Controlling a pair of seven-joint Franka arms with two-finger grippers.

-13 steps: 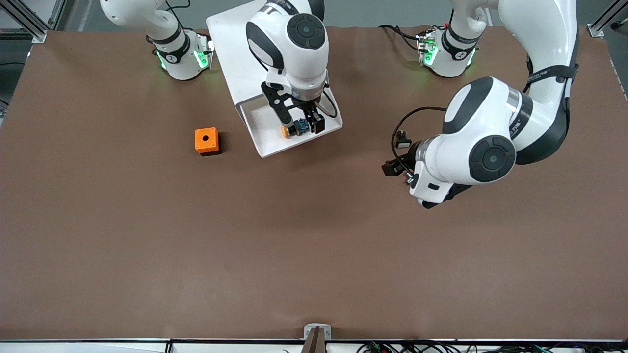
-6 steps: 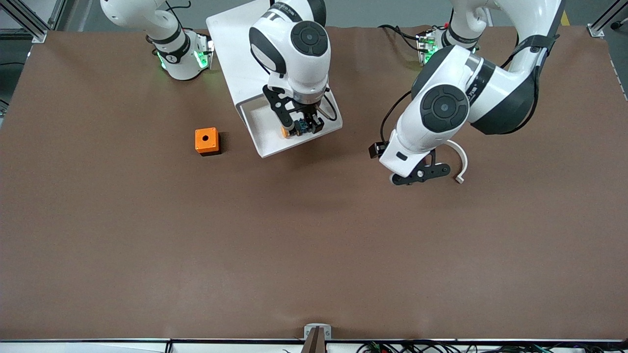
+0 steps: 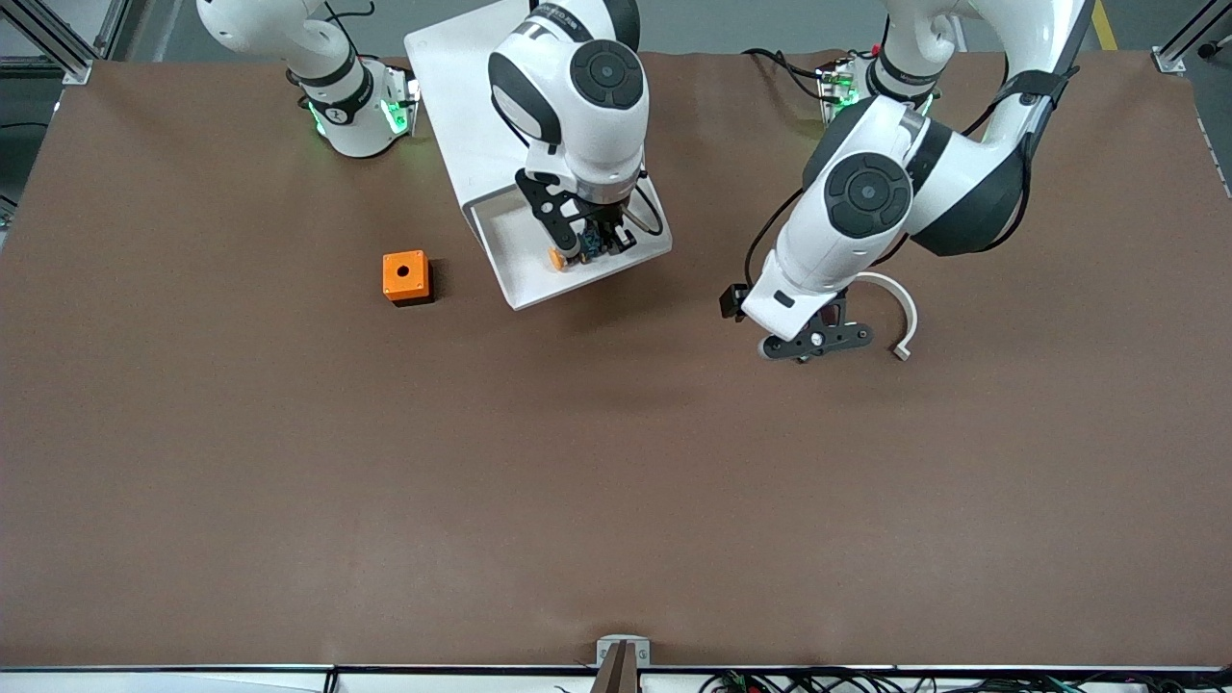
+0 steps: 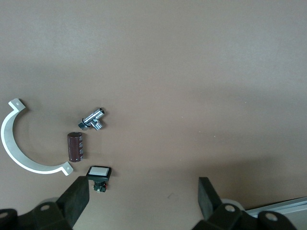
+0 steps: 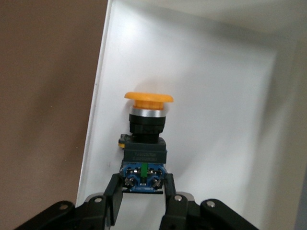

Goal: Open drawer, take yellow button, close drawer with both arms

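The drawer (image 3: 520, 265) is pulled out of the white cabinet (image 3: 462, 87) and shows as a shallow white tray in the right wrist view (image 5: 220, 91). The button (image 3: 561, 256) lies in it, with its orange cap and dark blue-black body (image 5: 146, 125). My right gripper (image 3: 585, 248) reaches down into the drawer and is shut on the button's blue base (image 5: 142, 184). My left gripper (image 3: 816, 342) hangs open and empty over the bare table toward the left arm's end (image 4: 141, 194).
An orange square box (image 3: 404, 276) with a hole stands beside the drawer toward the right arm's end. Under the left gripper lie a white curved bracket (image 4: 19, 153), a dark cylinder (image 4: 76, 146), a metal fitting (image 4: 93, 119) and a small black-and-white part (image 4: 99, 173).
My right gripper's fingers have closed in on the button. My left arm has swung round so its gripper now points down over the table by the white bracket.
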